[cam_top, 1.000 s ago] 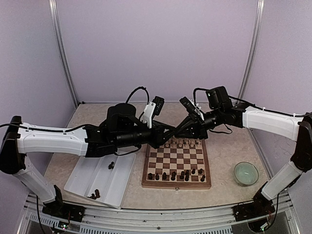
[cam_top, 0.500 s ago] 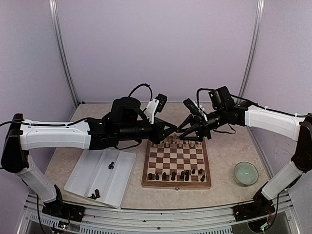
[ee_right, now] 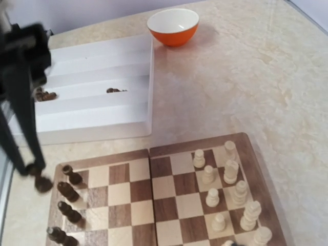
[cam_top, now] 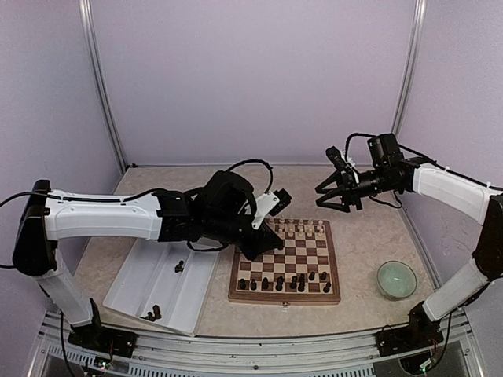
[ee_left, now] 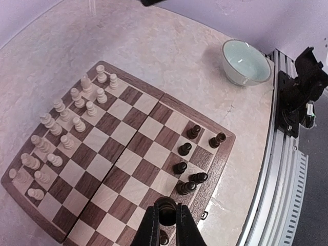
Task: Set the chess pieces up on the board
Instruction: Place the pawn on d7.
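One dark chess piece (ee_left: pixel 165 211) sits clamped in the left gripper (ee_left: pixel 165 219).

I count 1 board (cam_top: pixel 284 263), 1 white tray (cam_top: pixel 134 287), 1 pale green bowl (cam_top: pixel 396 279), 1 orange bowl (ee_right: pixel 173 25), 3 dark chess pieces (cam_top: pixel 179 267) in that tray, 1 in my left gripper (ee_left: pixel 165 212).

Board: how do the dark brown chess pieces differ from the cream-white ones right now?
The cream-white pieces fill two full rows at one end of the checkered wooden board; the dark brown pieces at the other end are fewer and unevenly placed. The cream-white pieces are all on the board; of the dark brown pieces, some lie in the white plastic tray and one dark piece is clamped in the left gripper. Both sets are small figures.
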`<move>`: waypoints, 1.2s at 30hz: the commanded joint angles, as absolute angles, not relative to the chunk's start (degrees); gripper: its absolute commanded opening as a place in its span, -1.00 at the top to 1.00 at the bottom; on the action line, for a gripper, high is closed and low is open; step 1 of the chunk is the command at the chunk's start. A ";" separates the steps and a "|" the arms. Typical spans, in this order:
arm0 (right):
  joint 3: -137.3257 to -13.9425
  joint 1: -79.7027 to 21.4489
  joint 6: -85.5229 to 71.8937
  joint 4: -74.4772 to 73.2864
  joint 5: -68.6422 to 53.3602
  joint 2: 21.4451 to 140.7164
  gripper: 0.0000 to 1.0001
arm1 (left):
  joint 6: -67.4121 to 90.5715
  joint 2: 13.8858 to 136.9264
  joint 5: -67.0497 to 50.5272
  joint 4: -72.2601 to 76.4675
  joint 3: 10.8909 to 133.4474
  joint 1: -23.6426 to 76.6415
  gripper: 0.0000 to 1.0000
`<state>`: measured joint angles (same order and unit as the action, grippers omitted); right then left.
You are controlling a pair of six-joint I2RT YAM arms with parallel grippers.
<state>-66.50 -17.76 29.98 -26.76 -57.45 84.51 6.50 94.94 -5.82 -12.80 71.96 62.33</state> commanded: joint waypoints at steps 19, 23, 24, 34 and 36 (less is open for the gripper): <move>-66.09 -17.49 32.99 -27.93 -54.32 83.39 -0.10 | -3.34 119.12 -16.07 -32.93 96.32 61.08 0.93; -66.17 -17.49 33.30 -28.27 -54.23 83.41 -0.10 | -3.11 120.59 -16.77 -33.60 96.96 60.95 0.92; -66.18 -17.49 33.31 -28.25 -54.23 83.41 -0.10 | -3.12 120.87 -17.05 -33.58 97.07 60.99 0.92; -66.11 -17.49 33.49 -28.31 -54.05 83.34 -0.11 | -3.25 123.53 -18.50 -34.32 98.87 61.04 0.92; -66.10 -17.49 33.55 -28.38 -54.05 83.34 -0.11 | -3.20 123.82 -18.71 -34.37 99.08 61.08 0.92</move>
